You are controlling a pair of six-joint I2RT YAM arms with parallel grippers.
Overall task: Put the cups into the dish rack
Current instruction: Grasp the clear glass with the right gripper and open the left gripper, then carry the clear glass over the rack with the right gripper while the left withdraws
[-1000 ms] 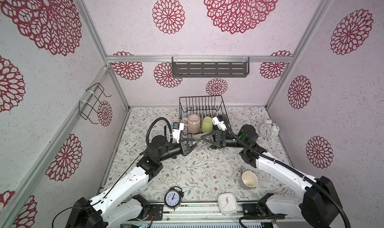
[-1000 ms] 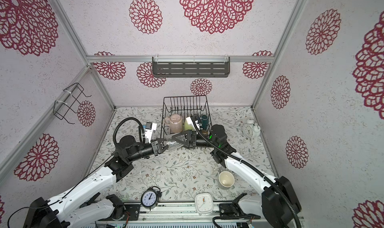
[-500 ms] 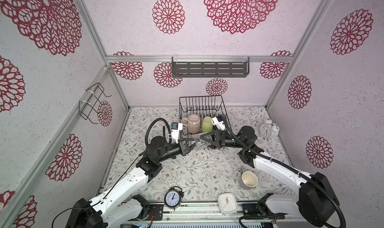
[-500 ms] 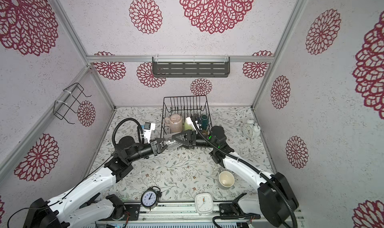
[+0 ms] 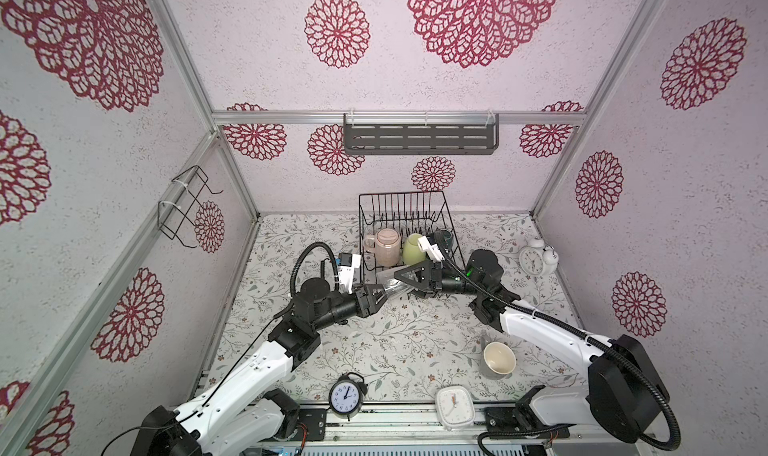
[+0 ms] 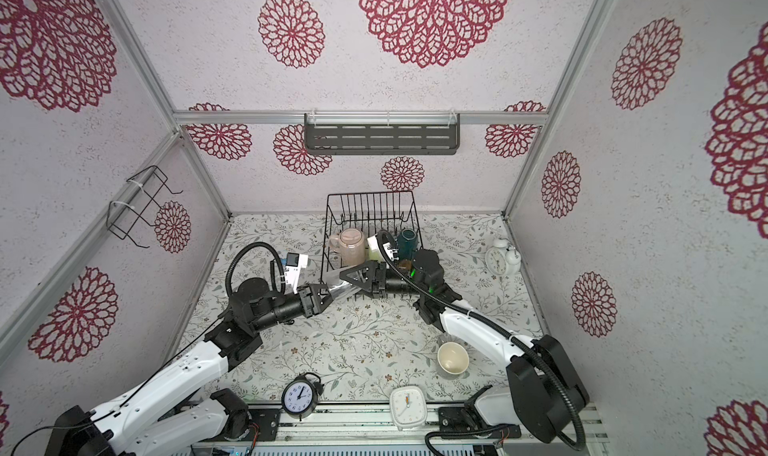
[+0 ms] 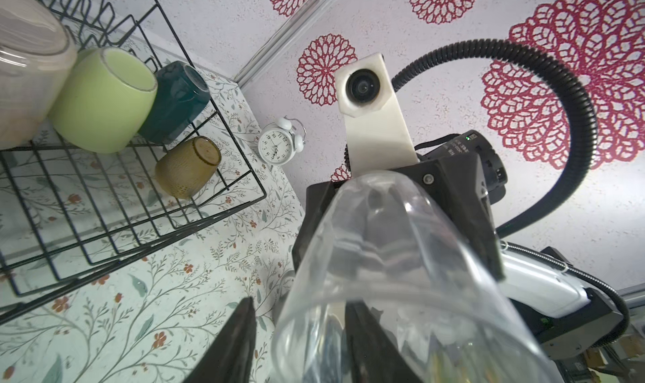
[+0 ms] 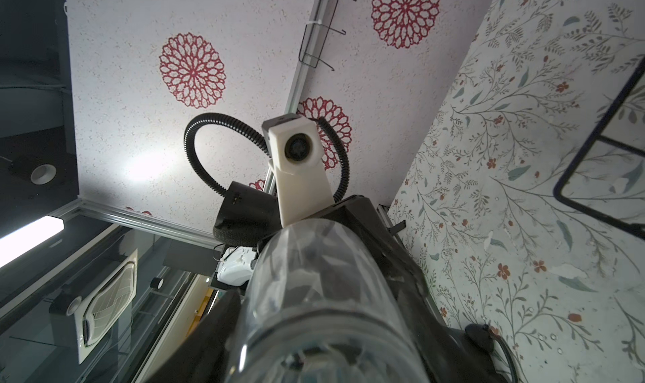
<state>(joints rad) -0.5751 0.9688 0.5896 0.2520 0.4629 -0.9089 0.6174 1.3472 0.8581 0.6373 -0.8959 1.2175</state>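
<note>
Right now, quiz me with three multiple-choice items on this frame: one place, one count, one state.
1. Where is the grey mug? A hung on a wall; B on the table, outside the dish rack; C inside the rack.
2. How many cups sit in the rack? A two; B six; C four.
3. The left gripper's jaws are: A apart; B clamped shut; C out of view.
Key: 1 B, it stands on the table. 2 C: pink mug, yellow-green mug, teal mug, amber tumbler. 3 A, its fingers stand apart around the clear glass's rim.
</note>
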